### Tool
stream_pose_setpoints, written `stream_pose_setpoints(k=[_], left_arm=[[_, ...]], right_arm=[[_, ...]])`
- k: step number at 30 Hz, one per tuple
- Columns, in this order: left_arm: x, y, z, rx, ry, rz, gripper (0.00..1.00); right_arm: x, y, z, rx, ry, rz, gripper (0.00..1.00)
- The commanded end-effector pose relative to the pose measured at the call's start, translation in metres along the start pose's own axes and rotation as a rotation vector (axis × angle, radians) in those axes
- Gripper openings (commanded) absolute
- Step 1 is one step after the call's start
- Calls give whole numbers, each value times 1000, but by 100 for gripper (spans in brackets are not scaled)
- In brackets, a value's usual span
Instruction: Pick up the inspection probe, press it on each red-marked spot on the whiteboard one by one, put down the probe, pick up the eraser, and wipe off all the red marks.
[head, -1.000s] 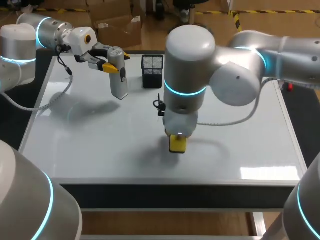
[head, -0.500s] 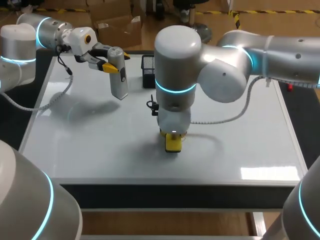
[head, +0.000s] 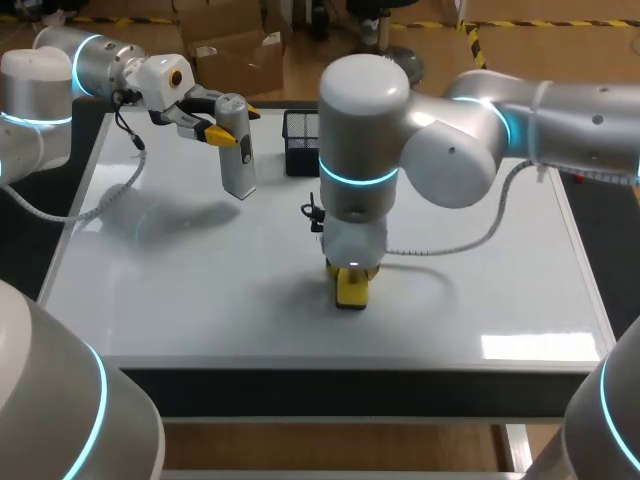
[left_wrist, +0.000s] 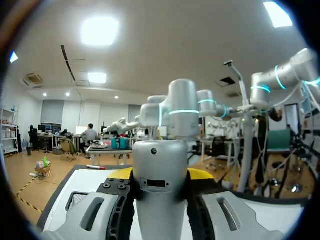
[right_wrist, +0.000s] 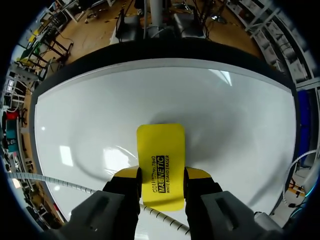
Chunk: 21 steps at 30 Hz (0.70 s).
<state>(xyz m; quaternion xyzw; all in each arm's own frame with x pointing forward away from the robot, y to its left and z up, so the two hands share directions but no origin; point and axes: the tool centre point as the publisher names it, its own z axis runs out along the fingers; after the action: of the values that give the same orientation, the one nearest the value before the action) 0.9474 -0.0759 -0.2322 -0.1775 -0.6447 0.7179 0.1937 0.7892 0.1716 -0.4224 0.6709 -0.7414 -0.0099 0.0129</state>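
Right gripper (right_wrist: 161, 175) tight around black-lettered yellow eraser (right_wrist: 160, 145) on whiteboard (right_wrist: 225, 110); left gripper (left_wrist: 161, 174) tight around probe (left_wrist: 160, 160).

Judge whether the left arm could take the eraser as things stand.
Probably not: the left gripper is shut on the probe, and the right gripper clamps the eraser down on the whiteboard.

The white whiteboard (head: 500, 290) lies flat as the table top. A black mesh holder (head: 303, 140) stands near its far edge. A yellow eraser (head: 351, 288) sits on the board, front middle.
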Motion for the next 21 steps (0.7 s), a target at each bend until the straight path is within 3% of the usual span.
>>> stream_pose_setpoints(k=[1, 21], left_arm=[[-1, -2, 0, -2, 3, -1, 0], [-1, -2, 0, -2, 3, -1, 0]], right_arm=[[8, -3, 2, -8, 0, 5, 0], [61, -5, 13, -44, 28, 122, 0]])
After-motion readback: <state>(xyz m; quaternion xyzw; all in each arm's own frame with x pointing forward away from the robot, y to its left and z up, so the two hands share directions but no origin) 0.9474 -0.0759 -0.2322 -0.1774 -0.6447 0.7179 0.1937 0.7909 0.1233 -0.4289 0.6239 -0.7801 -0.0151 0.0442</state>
